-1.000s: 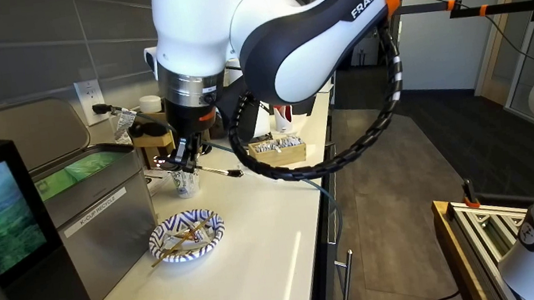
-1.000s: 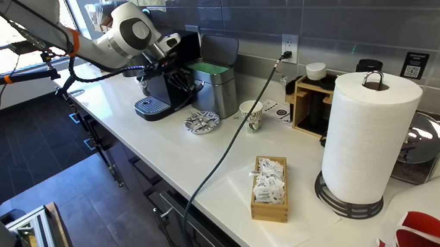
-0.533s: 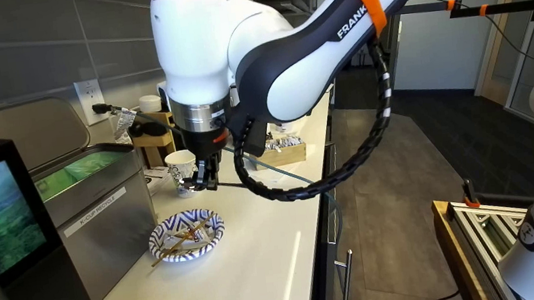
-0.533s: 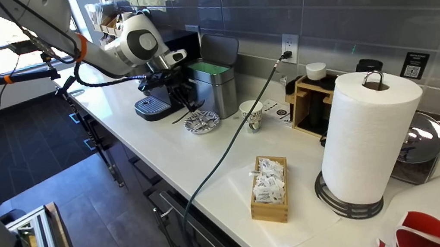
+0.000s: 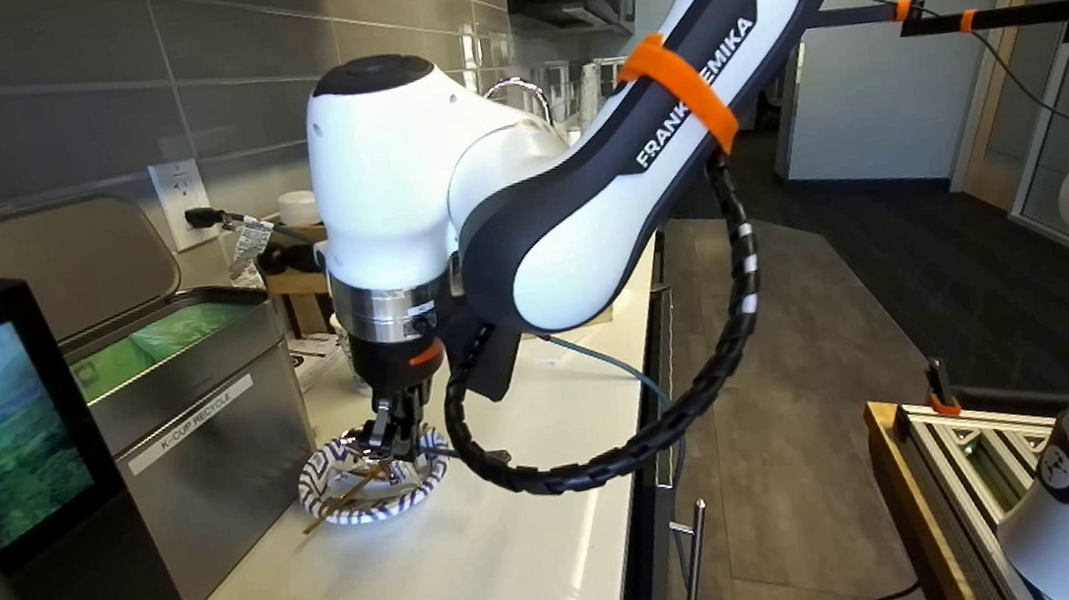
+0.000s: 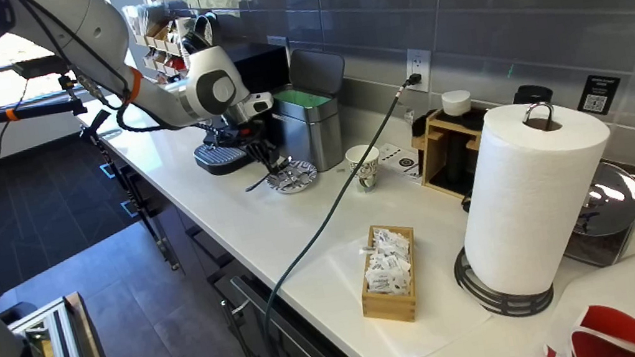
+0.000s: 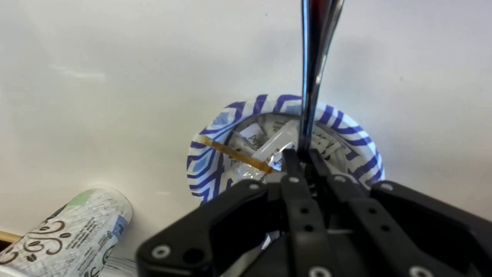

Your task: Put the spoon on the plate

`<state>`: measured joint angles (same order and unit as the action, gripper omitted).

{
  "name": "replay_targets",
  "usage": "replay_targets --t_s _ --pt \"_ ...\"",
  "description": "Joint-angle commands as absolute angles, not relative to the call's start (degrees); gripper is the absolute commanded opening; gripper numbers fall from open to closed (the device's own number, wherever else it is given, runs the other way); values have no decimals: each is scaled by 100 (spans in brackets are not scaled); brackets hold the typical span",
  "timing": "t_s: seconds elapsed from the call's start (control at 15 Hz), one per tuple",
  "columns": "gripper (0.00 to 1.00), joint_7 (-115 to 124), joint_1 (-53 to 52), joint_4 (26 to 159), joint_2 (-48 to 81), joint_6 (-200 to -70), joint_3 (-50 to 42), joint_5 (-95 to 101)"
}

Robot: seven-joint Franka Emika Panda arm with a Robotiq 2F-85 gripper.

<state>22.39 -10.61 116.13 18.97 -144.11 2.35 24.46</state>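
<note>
The plate (image 5: 319, 481) is a shallow blue-and-white patterned bowl on the counter, holding torn wrappers and a brown stir stick (image 7: 238, 155). It shows in an exterior view (image 6: 276, 186) and in the wrist view (image 7: 363, 140). My gripper (image 7: 303, 154) is shut on the spoon (image 7: 313, 65) and hangs just above the plate in both exterior views. The spoon's slim part sticks out past the rim in an exterior view (image 5: 471, 450). Its other part is mostly hidden behind the gripper (image 5: 400, 448). Whether the spoon touches the wrappers is unclear.
A steel recycle bin (image 5: 220, 457) stands close beside the plate. A paper cup (image 6: 364, 168) stands near it, also in the wrist view (image 7: 73, 234). A coffee machine (image 6: 223, 158), a cable (image 6: 324, 221) and a box of packets (image 6: 388, 275) are also around.
My gripper has come down with the spoon in it, from above the counter to low over the plate. The plate and its contents have not visibly moved.
</note>
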Motion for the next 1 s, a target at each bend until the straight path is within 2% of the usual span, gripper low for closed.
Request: replay_targets --t_s 0.0,0.73,0.8,0.93 --pt "2 2424 -1199 11429 2129 -14858 130 2215" --pt "2 3088 -1679 11023 2422 -14943 -474 2495" --pt "27 3101 -1716 11017 2420 -14860 -519 2518" --pt "40 3099 -1769 11036 2389 -14773 -581 2547"
